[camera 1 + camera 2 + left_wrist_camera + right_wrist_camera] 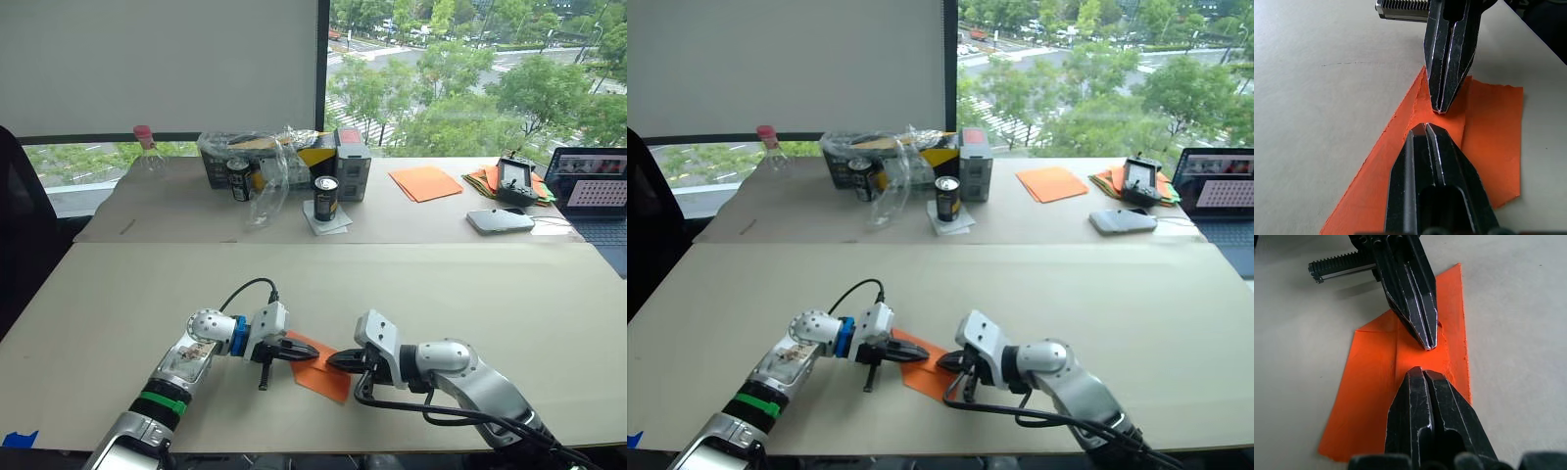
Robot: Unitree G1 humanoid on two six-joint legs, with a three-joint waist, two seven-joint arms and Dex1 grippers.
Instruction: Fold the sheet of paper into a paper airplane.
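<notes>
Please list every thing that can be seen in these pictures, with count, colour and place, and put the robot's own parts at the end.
sheet of paper: one, bright orange, partly folded, flat on the near table between the two grippers
near table: one, beige
far table: one, beige, by the window
cans: two, dark, far table
box in plastic wrap: one, yellow and grey, far table
bottle: one, clear with pink cap, far table's left
flat orange sheets: small stack, far table
mixed-colour paper pile: one, beside the controller
controller: one, black
laptop: one, far right
left gripper: one, black, shut, tip on the paper
right gripper: one, black, shut, tip on the paper
</notes>
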